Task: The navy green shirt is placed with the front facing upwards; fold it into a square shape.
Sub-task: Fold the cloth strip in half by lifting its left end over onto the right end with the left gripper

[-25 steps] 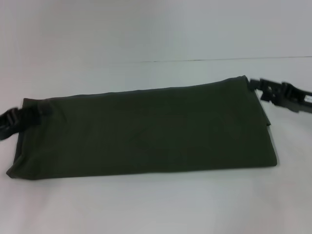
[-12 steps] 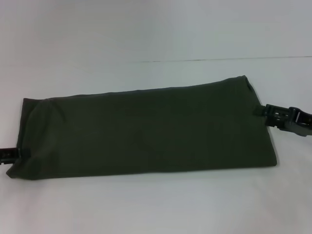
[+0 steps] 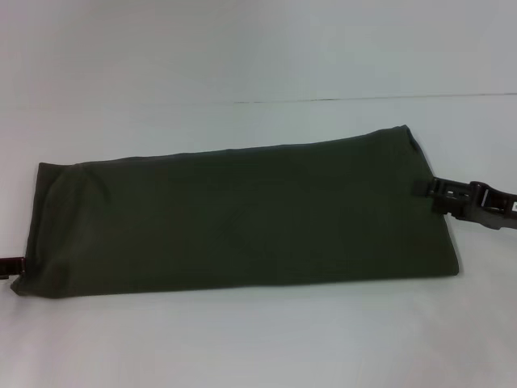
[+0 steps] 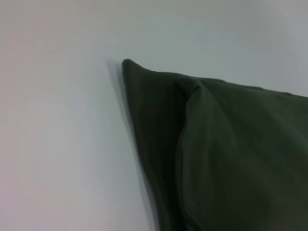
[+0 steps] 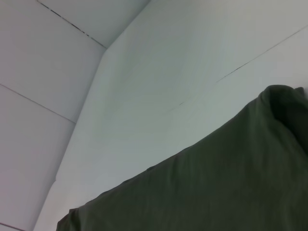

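The navy green shirt (image 3: 242, 214) lies on the white table as a long folded band with its plain green side up; no lettering shows. My right gripper (image 3: 428, 188) sits at the band's right end, about halfway along that short edge, a little above the cloth. Only a sliver of my left gripper (image 3: 10, 263) shows at the picture's left border, by the band's near left corner. In the left wrist view a folded corner of the shirt (image 4: 231, 154) lies flat on the table. The right wrist view looks along the shirt (image 5: 216, 187) from its right end.
The white table (image 3: 242, 339) spreads around the shirt on every side. A thin dark seam (image 3: 363, 99) crosses the surface behind the shirt. White wall panels (image 5: 43, 57) rise past the table's far edge in the right wrist view.
Both grippers left the band's far corners and moved nearer along its short ends. The left one slid toward the near left corner and almost out of the picture. The shirt stayed flat.
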Motion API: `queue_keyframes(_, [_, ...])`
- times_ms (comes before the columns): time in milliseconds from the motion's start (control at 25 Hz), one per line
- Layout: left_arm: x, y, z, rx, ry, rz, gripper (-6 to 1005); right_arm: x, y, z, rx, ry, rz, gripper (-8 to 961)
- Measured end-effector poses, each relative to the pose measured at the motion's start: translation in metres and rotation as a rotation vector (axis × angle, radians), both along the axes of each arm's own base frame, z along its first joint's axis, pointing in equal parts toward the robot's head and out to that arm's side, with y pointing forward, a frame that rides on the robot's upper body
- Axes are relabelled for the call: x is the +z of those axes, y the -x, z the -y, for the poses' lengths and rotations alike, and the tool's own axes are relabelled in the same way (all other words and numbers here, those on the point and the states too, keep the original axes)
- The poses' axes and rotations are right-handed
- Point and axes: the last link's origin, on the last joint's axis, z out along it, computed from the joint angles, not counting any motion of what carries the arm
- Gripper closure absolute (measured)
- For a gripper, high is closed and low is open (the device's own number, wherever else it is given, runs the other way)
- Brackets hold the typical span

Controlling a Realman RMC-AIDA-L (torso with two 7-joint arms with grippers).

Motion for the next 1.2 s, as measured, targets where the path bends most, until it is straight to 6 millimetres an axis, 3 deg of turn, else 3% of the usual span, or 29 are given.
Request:
queue_keyframes(960, [-0.023,-0.007,-0.001,-0.089,0.071,-0.037,411,-0.005,0.0,0.003,0.002,0.017,0.002,97])
queue_keyframes(1080, [-0.024,-0.01,-0.003,-0.11,0.075,-0.054,625,-0.005,0.001,0.003,0.005,0.019,0.001,97])
queue_keyframes(1200, [-0.022,-0.012,-0.004,-0.114,0.067,-0.066,739,-0.005,0.002,0.002,0.008,0.02,-0.001,98])
